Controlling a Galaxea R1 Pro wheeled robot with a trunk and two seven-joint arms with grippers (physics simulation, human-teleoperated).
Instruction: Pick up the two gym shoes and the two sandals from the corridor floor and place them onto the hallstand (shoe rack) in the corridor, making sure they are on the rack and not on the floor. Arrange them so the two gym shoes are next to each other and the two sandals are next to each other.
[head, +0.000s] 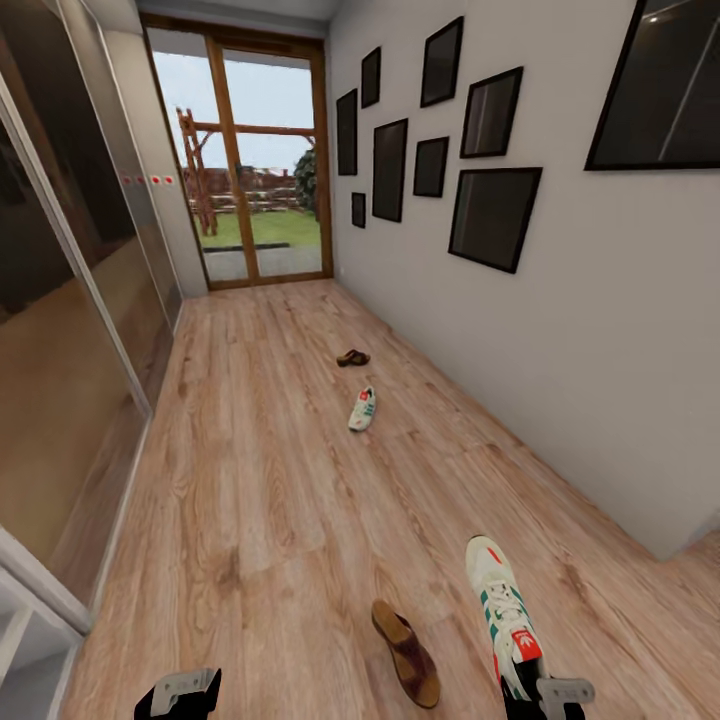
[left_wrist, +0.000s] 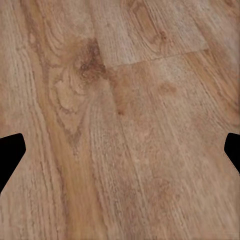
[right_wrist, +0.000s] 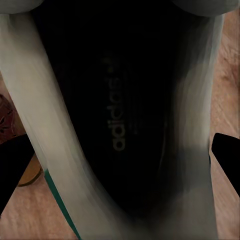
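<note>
Right gripper (head: 545, 700) jaws closed on near gym shoe (head: 503, 610), holding it; left gripper (head: 180, 695) spread, empty.

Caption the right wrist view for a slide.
Right tool gripping a sneaker around its dark opening, above the wood floor.

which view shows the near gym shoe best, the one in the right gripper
The head view: the near gym shoe shows in large part on the corridor floor. The right wrist view shows its dark inside close up; the left wrist view shows floor planks.
</note>
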